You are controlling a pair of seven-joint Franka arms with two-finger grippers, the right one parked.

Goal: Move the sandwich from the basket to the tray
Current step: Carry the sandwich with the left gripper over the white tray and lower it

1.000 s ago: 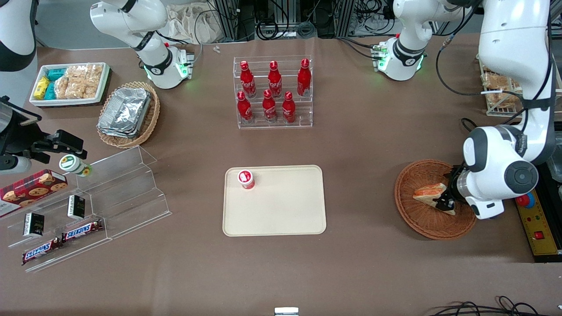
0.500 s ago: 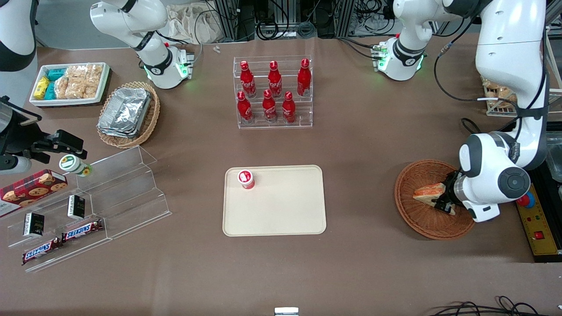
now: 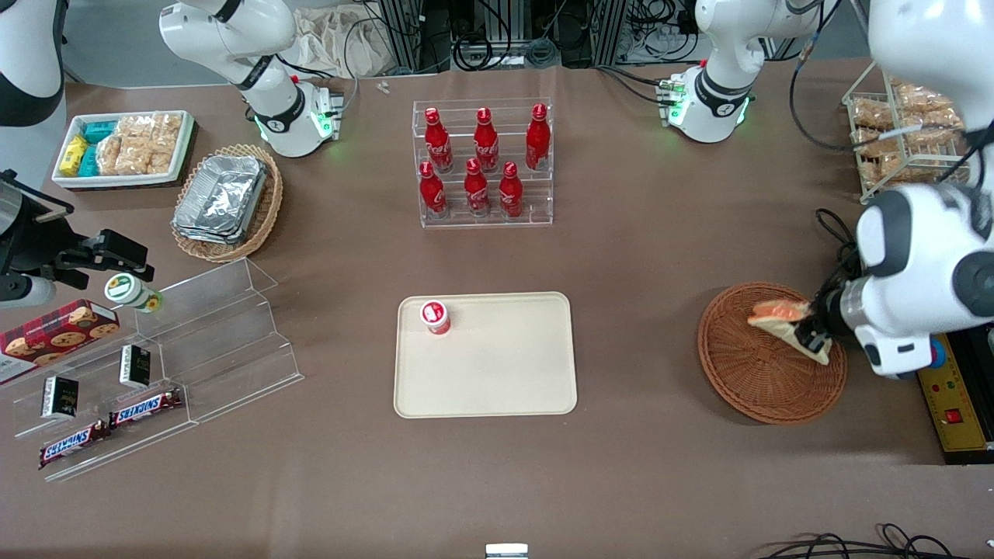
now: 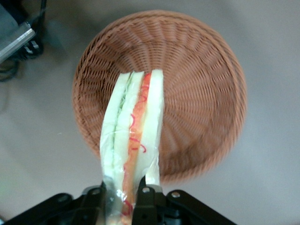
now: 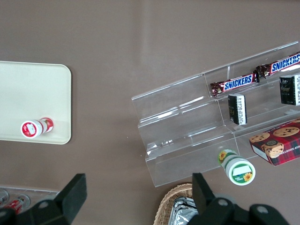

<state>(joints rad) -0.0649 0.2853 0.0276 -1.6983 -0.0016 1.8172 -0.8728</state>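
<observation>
We see the tool (image 3: 808, 335) above the basket (image 3: 745, 380), and its two fingers (image 4: 143, 201) are closed on the sandwich (image 3: 780, 317), pressing the bread from both flat sides. The sandwich hangs in the air over the basket and does not touch the wicker; in the wrist view its red and green filling edge faces the camera. The basket stands on the desk (image 3: 660, 466) toward the working arm's end. The tray (image 3: 497, 380) lies well apart from the basket, and a small red cup (image 3: 436, 317) stands on it.
</observation>
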